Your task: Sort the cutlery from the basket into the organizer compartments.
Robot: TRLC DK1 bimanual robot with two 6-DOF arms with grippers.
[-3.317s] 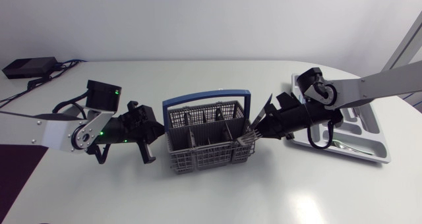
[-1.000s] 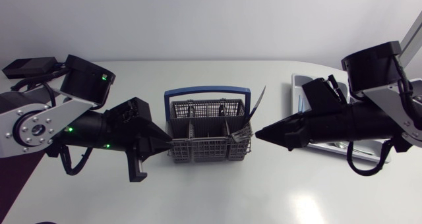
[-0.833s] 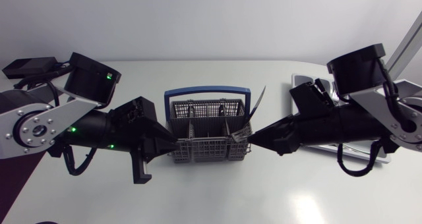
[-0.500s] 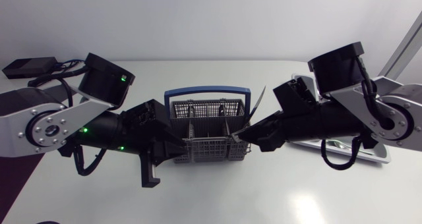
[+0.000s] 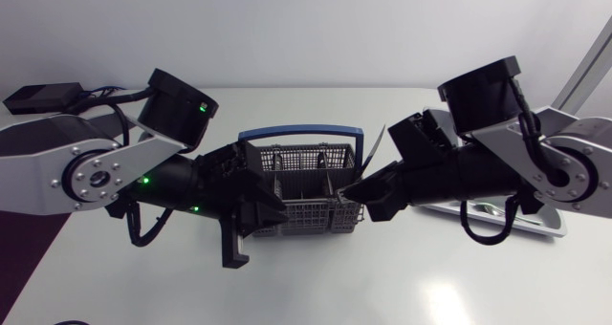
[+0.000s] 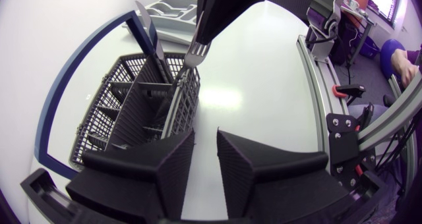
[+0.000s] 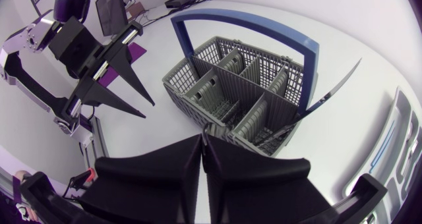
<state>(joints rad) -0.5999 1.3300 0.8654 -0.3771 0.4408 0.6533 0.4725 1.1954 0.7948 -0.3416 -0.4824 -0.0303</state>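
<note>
Grey plastic basket (image 5: 304, 216) with a blue handle (image 5: 301, 132) sits mid-desk (image 5: 430, 277), between the two arms. Left pincer (image 6: 206, 134) is open, with a clear gap between its two black wedge fingers. It hangs low at the basket's left front corner, and in the left wrist view one finger (image 6: 173, 163) overlaps the basket's near wall. Cannot tell if it touches the wall. Right pincer (image 7: 201, 140) has its fingers pressed together into one wedge with only a thin slit between them. Its tip is at the basket's right front corner. A fork (image 6: 195, 53) stands in the basket compartment on that side, tines up, and the right pincer's tip is right at the tines. Cannot tell if the fingers actually pinch the fork. A knife (image 5: 376, 151) leans out of the basket's right side, tilted, with its upper end past the handle toward the right arm. The basket's other compartments look dark, so their contents are unclear. The organizer (image 5: 545, 227), a silver-grey tray, lies on the desk at the right, well apart from the basket. It is mostly hidden behind the right arm, with only its front edge and one corner showing.
</note>
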